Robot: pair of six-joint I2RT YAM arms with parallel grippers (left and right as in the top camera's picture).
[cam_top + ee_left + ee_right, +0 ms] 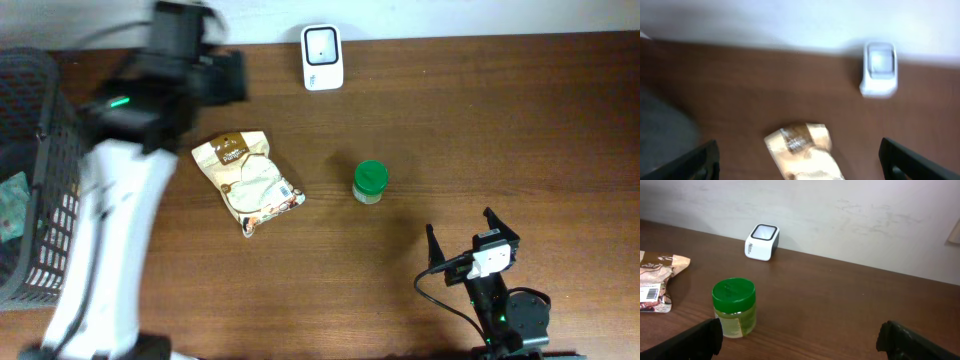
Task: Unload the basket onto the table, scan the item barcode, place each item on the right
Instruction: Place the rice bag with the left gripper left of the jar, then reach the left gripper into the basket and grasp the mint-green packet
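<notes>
Fingers point(695, 162) on left gripper point(799, 145) and right gripper point(800, 325) spread, empty. Probably between items; next: reach left gripper into crate at left, present to scanner point(762, 242).

The overhead camera is looking straight down on the whole table point(520, 130) from well above. The left wrist camera is hanging over the far left, looking down steeply, its picture blurred. The right wrist camera is sitting low at the near right, facing the far wall point(850, 215), close to the green-lidded jar point(734, 307). All three are sharing the white scanner point(323, 57) and the snack bag point(247, 180).
</notes>
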